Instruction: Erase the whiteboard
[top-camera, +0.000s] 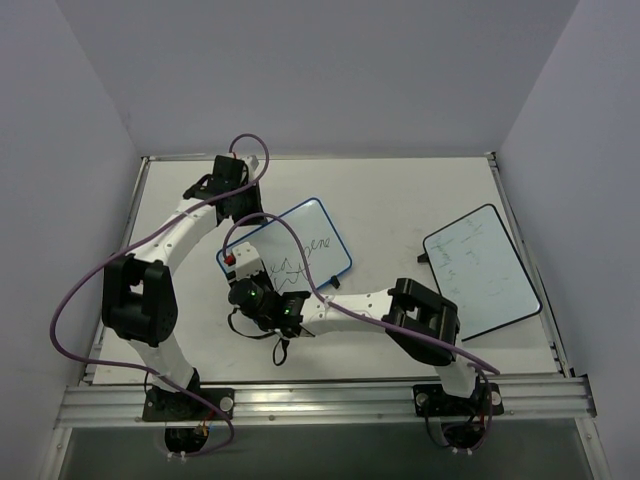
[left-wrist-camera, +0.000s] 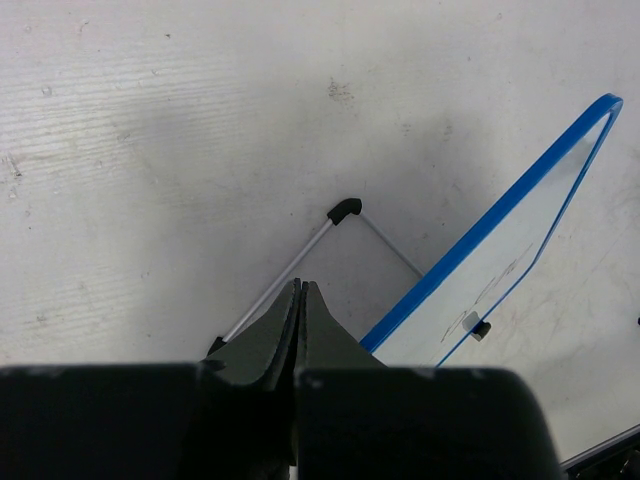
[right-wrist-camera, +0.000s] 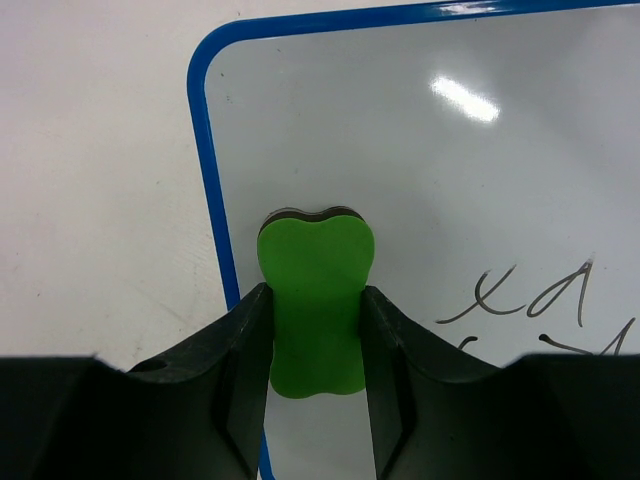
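The whiteboard (top-camera: 310, 235), blue-framed with black scribbles (top-camera: 292, 266), stands tilted at the table's middle. My right gripper (top-camera: 252, 292) is over its near left corner, shut on a green eraser (right-wrist-camera: 315, 255). In the right wrist view the eraser lies against the board (right-wrist-camera: 420, 150) just inside the blue frame, with scribbles (right-wrist-camera: 530, 300) to its right. My left gripper (top-camera: 236, 186) is behind the board, shut and empty (left-wrist-camera: 300, 290). Its view shows the board's blue edge (left-wrist-camera: 480, 250) and the wire stand with a black foot (left-wrist-camera: 345, 208).
A black-framed white board (top-camera: 480, 270) lies at the right of the table. A small red part of my right arm shows at the blue board's left edge. Grey walls close in on both sides, and a metal rail (top-camera: 330, 395) runs along the near edge.
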